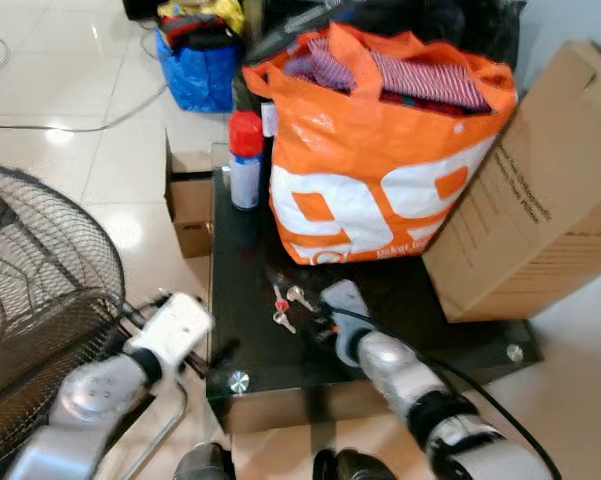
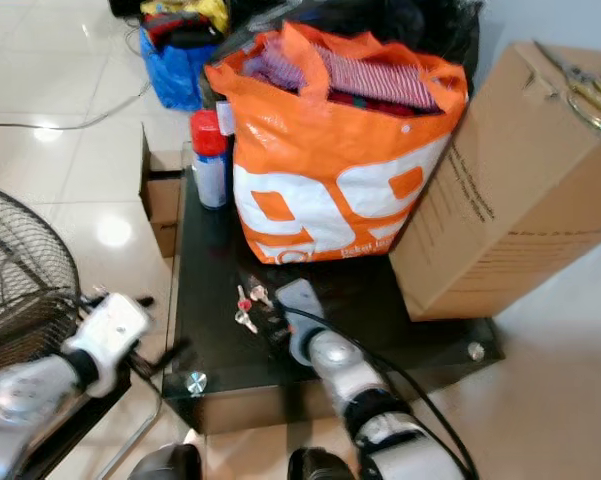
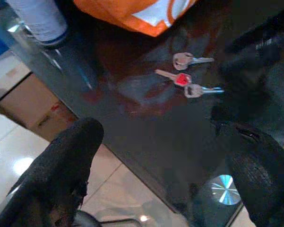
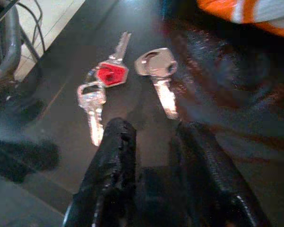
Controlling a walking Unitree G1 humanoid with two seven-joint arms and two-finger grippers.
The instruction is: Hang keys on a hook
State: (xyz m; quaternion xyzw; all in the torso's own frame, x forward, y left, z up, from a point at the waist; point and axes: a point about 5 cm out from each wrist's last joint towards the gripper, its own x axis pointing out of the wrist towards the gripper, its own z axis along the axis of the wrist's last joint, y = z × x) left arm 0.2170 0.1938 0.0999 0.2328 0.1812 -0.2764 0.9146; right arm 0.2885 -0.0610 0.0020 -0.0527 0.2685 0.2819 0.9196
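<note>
Keys (image 4: 114, 85) lie flat on the dark glass worktop (image 1: 380, 290), centre of the head view, just in front of the orange bag (image 1: 380, 150). Three can be made out: one with a red head, two plain silver; a ring seems to join the red one to a silver one, the third link unclear.

Right gripper (image 4: 153, 132) sits low over the worktop, lower centre of the head view, fingertips just short of the keys, jaws narrowly apart with nothing between them. Likely lined up this way for a flat pinch off the glass; the keys give little edge to catch.

Left gripper (image 3: 156, 156) hangs at the worktop's near left corner, lower left of the frame, jaws wide apart, empty, looking across at the keys; probably waiting clear of the pick.

No hook can be picked out, so hanging is some way off.

Writing: large white characters on the bag, only partly readable, with smaller white print beneath, illegible. Cardboard box (image 1: 540, 190), right of frame, leaning against the bag, carries black printed lines, too small to read. Red-capped spray can (image 1: 245, 160) left of the bag, label unreadable. Fan grille (image 1: 40, 290) at left.
</note>
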